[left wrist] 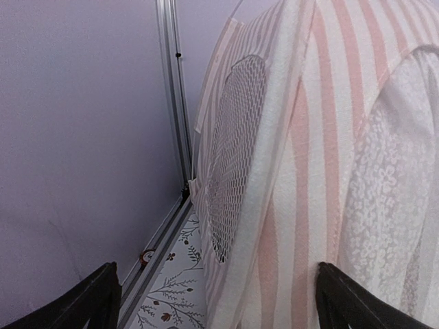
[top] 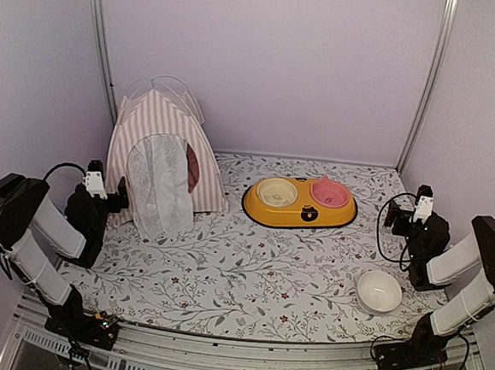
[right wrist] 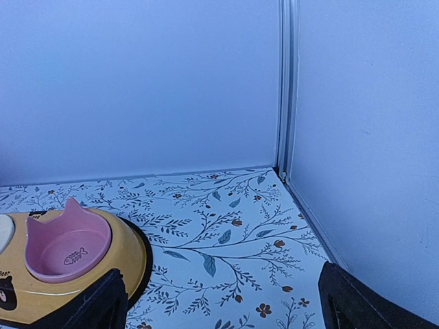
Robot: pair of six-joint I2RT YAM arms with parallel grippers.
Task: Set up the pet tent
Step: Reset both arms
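The pet tent (top: 166,157) stands upright at the back left of the floral mat, pink-and-white striped, with its white sheer curtain (top: 161,187) hanging over the door. Thin white poles (top: 165,87) loop above its peak. In the left wrist view the pet tent (left wrist: 302,137) fills the right side, and its oval mesh window (left wrist: 233,151) faces the wall. My left gripper (top: 118,195) (left wrist: 219,301) is open just left of the tent's front corner and holds nothing. My right gripper (top: 395,215) (right wrist: 219,301) is open at the far right, over bare mat.
A yellow double feeder (top: 300,202) (right wrist: 130,267) with a cream and a pink bowl sits right of the tent. A white bowl (top: 379,291) lies near the right arm. Walls and metal posts (left wrist: 175,103) close in the back and both sides.
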